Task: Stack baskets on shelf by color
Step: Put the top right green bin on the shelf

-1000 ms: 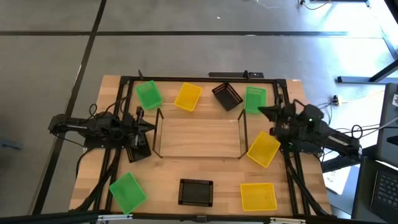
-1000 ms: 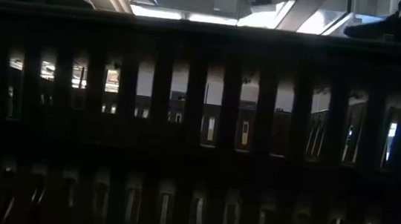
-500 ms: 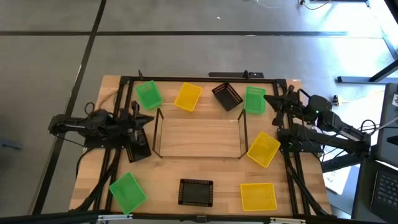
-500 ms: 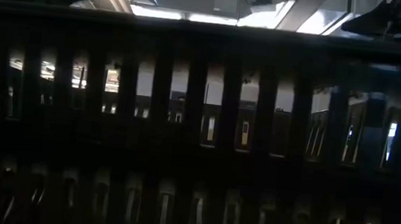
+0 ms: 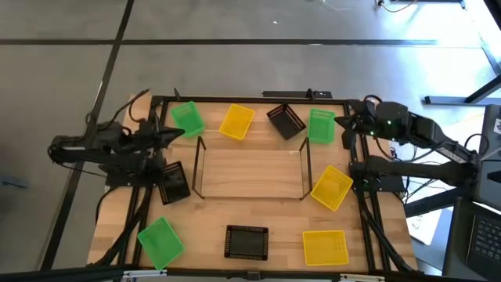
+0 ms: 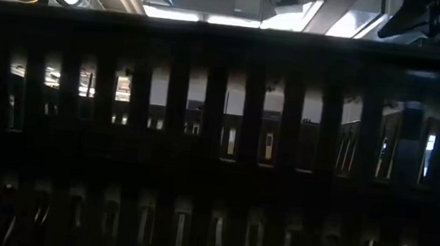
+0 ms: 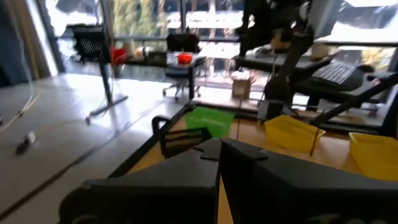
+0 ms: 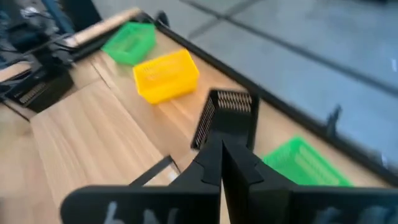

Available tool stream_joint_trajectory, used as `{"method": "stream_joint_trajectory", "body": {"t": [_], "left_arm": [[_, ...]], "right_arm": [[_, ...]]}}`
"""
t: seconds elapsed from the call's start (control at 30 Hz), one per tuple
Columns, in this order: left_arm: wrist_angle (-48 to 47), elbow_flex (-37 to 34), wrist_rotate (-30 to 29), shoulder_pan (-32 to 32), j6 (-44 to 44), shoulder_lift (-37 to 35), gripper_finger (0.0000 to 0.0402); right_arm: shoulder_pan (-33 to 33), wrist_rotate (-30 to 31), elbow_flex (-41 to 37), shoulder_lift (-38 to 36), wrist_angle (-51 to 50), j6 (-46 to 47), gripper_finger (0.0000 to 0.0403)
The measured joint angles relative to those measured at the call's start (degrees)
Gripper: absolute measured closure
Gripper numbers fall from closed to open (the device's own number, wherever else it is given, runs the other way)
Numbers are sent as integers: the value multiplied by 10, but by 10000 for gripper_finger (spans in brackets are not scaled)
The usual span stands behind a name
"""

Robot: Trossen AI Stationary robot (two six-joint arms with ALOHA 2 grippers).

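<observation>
A: Landmark: the low light-wood shelf with black wire end frames (image 5: 249,174), bare, mid-desk. Nothing stacked yet, I judge.

B: Left of it?

A: Left hand (image 5: 174,132) hangs off the shelf's far-left corner, fingers pressed together, carrying nothing. It points at the bright green perforated plastic basket (image 5: 187,118) just beyond, likely the first pick. A black basket (image 5: 174,182) lies by the shelf's left end, another green one (image 5: 160,240) at its near left.

B: Beyond and in front?

A: Beyond: a yellow basket (image 5: 236,121) and a tilted black one (image 5: 286,121). In front: a flat black basket (image 5: 246,241).

B: Right side?

A: Green basket (image 5: 321,125) off the far-right corner, with the right hand (image 5: 342,125) beside it, fingers closed, empty. Two yellow baskets, one (image 5: 331,186) against the right end, one (image 5: 325,247) nearer. Colours lie scattered, so sorting comes first.
</observation>
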Motion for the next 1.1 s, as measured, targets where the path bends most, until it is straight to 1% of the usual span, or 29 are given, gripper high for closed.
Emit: {"method": "stream_joint_trajectory", "body": {"t": [0.07, 0.23, 0.33, 0.4, 0.53, 0.67, 0.77, 0.9, 1.0, 1.1], "left_arm": [[-51, 38, -10, 0, -31, 40, 401], [-128, 122, -20, 0, -86, 134, 401], [-157, 160, -25, 0, -112, 174, 401], [-189, 178, -33, 0, -137, 190, 401], [-222, 204, -34, 0, -172, 215, 401], [-226, 207, -33, 0, -176, 217, 401], [-226, 207, -33, 0, -177, 217, 401], [-227, 207, -29, 0, -177, 217, 401], [-227, 207, -27, 0, -177, 217, 401], [-226, 207, -27, 0, -177, 217, 401]], "right_arm": [[0, 1, 33, 33, -43, 49, 403], [-16, 0, 90, 109, -148, 212, 403], [-36, -3, 100, 141, -200, 262, 403], [-54, -20, 99, 161, -225, 264, 402], [-86, -53, 98, 195, -251, 217, 394], [-114, -56, 98, 224, -249, 190, 379], [-137, -56, 98, 245, -249, 189, 359], [-172, -56, 97, 274, -249, 160, 323], [-202, -56, 97, 301, -246, 156, 297], [-236, -56, 97, 328, -246, 156, 281]]}}
